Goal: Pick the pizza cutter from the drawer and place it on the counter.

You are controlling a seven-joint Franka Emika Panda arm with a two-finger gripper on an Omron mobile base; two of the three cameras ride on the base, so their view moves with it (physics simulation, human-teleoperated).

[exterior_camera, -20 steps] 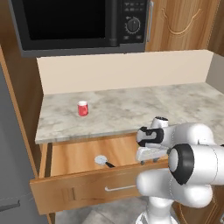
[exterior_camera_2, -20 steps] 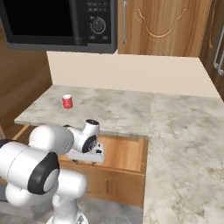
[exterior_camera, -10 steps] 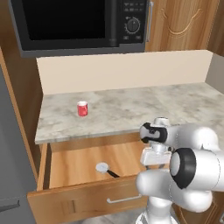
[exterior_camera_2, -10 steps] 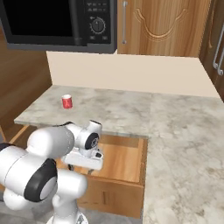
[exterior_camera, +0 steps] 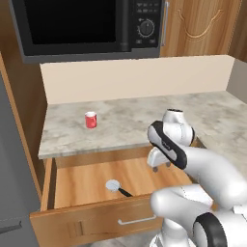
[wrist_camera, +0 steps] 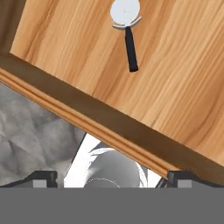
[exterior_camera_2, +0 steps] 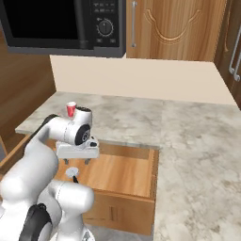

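The drawer (exterior_camera: 91,212) stood pulled out below the table (exterior_camera: 120,120), its light-brown wooden floor open to view and its slim silver bar handle showing on the front panel. The pizza cutter (exterior_camera: 117,187) lay flat on the drawer floor, toward the front and left of the middle in the left base view, its pale round wheel to the left and its thin black handle running off to the right and toward the drawer front. In the hand view the cutter (wrist_camera: 127,30) sat near the top of the frame, wheel uppermost and handle pointing down, apart from the drawer's walls. In the right base view the cutter (exterior_camera_2: 73,173) showed just below the robot's hand, partly hidden by the arm.

The jaws (exterior_camera: 161,167) hung above the right part of the drawer, near the table's front edge, well apart from the cutter and holding nothing. In the hand view the two dark finger tips (wrist_camera: 43,178) stood far apart at the bottom corners, so the jaws were wide.

A red can (exterior_camera: 90,119) stood upright on the table, back from the edge and to the left. A black microwave (exterior_camera: 87,24) sat above, with a dial on its control panel; its markings were too small to read. No brand or label could be read on the can.
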